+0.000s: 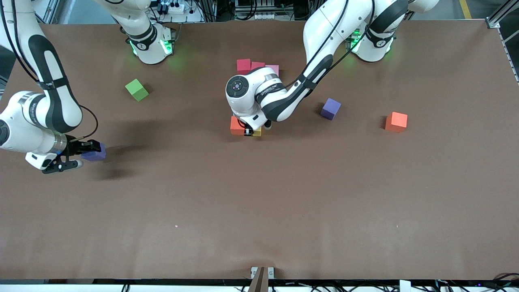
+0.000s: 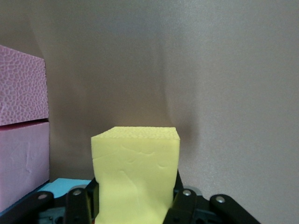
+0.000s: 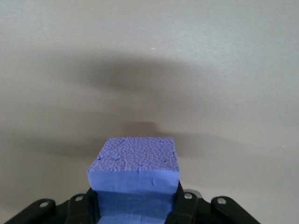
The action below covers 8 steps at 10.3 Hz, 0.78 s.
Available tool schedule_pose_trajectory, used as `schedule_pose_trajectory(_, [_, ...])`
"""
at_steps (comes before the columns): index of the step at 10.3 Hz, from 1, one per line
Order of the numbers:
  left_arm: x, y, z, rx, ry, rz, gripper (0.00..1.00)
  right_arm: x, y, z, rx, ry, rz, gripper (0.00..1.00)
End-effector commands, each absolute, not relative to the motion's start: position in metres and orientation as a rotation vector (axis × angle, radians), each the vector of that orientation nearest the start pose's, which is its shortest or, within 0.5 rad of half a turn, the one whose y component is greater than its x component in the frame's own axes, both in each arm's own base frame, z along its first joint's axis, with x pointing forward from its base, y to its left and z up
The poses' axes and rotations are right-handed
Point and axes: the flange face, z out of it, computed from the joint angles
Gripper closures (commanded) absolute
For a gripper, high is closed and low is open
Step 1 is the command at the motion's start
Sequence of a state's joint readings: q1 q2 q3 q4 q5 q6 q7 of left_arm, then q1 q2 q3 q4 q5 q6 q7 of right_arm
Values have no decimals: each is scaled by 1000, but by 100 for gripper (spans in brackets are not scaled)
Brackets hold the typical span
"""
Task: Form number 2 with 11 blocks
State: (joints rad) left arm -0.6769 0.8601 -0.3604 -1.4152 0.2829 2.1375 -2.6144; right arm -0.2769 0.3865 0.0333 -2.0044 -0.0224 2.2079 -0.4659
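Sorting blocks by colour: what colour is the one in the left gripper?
Yellow cube, clearest in the left wrist view.

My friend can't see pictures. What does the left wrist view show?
The left gripper is shut on a yellow foam cube just above the brown table. Two pink cubes lie side by side near it, with a light blue cube next to them.

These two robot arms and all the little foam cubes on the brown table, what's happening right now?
The arms are building a figure from cubes. The left gripper is down at the unfinished cluster in mid-table, shut on a yellow cube beside an orange-red cube; a row of red and pink cubes lies nearer the bases. The right gripper holds a purple cube up over the right arm's end. A second purple cube, an orange cube and a lime-green cube sit loose.
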Motion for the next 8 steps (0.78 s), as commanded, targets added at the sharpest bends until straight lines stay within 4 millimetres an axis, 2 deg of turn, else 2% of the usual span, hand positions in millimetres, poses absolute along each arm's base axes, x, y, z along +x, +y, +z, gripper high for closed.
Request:
schedule_pose_trajectory(1, [416, -590, 199, -2191, -2131, 57, 34, 569, -135, 256, -3032, -450, 261, 100])
schedule_pose_trajectory(2, [417, -589, 200, -2195, -2127, 55, 0, 571, -131, 258, -3026, -489, 256, 100])
schedule_pose_trajectory(4, [417, -590, 201, -2215, -2114, 46, 0, 574, -117, 258, -2999, -605, 248, 100])
schedule_pose_trajectory(6, [419, -590, 210, -2221, -2122, 39, 0, 581, -87, 263, -2970, -689, 230, 100])
schedule_pose_trajectory(8, [424, -589, 227, -2230, -2143, 37, 0, 585, -56, 266, -2942, -759, 215, 100])
